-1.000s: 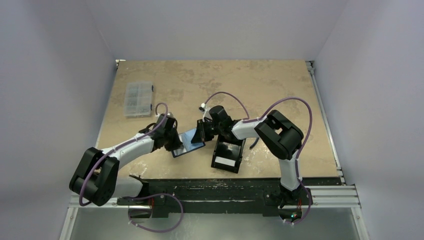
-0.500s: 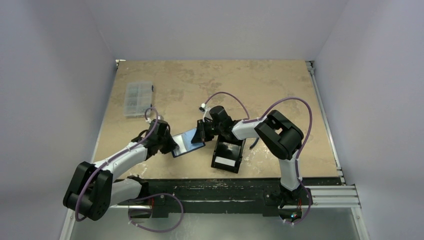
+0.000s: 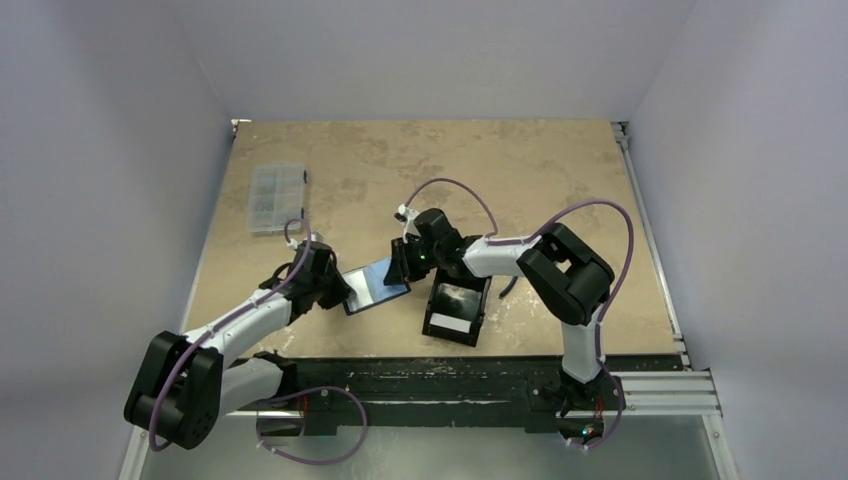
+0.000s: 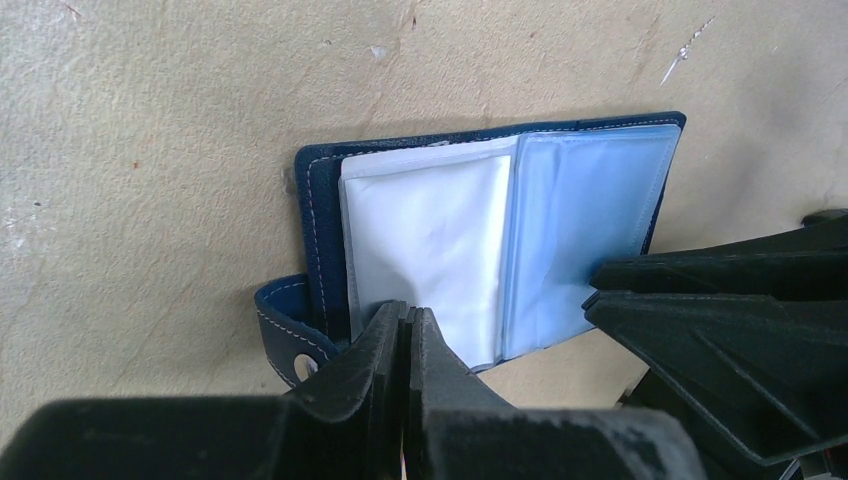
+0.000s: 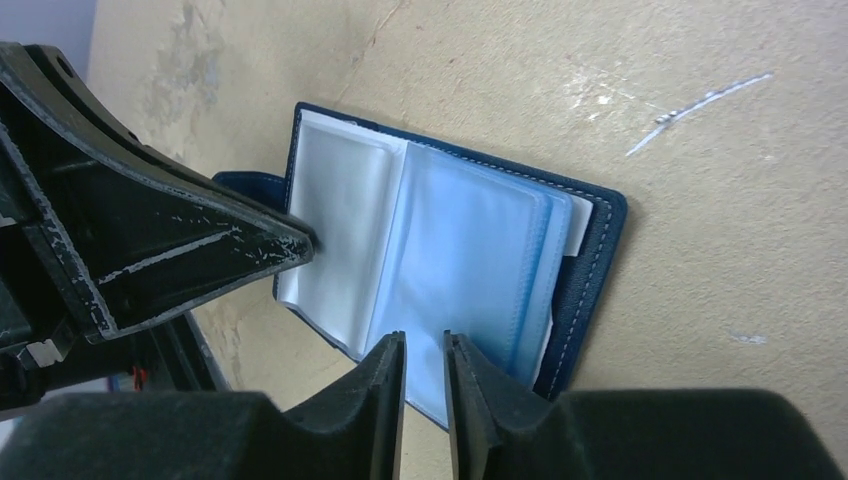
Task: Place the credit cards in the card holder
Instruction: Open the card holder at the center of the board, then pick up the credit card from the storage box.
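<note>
Toward 6 o'clock, closed left gripper (image 4: 405, 313) and slightly parted right gripper (image 5: 424, 341) hide edges of the open card holder (image 4: 322, 215); sleeves (image 4: 430, 245) seem empty.

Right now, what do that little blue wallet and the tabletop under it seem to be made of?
The card holder cover looks like navy leather or imitation leather: matte, with pale stitching along the edge. Its inner sleeves look like cloudy, matte plastic, one white and one light blue. The table looks like mottled beige laminate or stone.
</note>
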Robot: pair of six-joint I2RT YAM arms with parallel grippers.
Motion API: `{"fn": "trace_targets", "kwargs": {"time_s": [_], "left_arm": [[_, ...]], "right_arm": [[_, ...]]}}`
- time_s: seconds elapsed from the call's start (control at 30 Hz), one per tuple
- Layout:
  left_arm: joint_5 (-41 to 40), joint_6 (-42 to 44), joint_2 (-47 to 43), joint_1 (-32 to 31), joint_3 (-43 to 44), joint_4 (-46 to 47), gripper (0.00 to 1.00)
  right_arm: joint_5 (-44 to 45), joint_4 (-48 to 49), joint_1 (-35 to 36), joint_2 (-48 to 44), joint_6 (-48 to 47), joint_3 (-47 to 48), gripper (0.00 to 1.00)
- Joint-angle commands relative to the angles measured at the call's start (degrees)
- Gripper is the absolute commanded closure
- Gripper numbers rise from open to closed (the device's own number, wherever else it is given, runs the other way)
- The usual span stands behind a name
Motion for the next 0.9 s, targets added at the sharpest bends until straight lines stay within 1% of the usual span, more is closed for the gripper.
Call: {"fn": "trace_targets", "kwargs": {"time_s": [0.0,0.1,0.23,0.43,0.57,0.7,0.77,0.87], "left_arm": [[-0.7,1.9,0.4,0.9,-2.3,-3.7,1.0],[-0.1,2.4,0.3,0.9,-1.9,-3.4,1.0],[2.9,3.3,0.4,0.9,-0.9,-2.8,1.0],[4.1,4.4,0.9,0.9,0.2,-2.6,1.0],[4.7,4.6,1.0,0.9,0.6,-2.3,1.0],[4.8,5.2,1.2,0.9,1.6,-2.8,1.0],[4.7,5.7,1.0,0.9,2.0,-3.1,1.0],[4.9,5.9,0.7,0.9,2.5,-3.4,1.0]], "right_arm": [[5.7,-10.6,1.4,-1.8,-5.8,3.8,0.68],[6.2,-12.8,2.4,-2.4,-7.0,5.8,0.64],[7.6,-16.4,3.6,-3.2,-8.8,8.2,0.59],[12.2,-24.5,6.5,-7.1,-14.0,11.7,0.49],[12.9,-29.3,7.4,-14.9,-16.9,10.8,0.37],[11.4,-34.8,7.2,-23.2,-19.9,8.0,0.21],[12.5,-38.1,6.7,-27.3,-20.5,4.6,0.14],[10.9,-38.2,5.6,-33.4,-20.7,-2.1,0.06]]}}
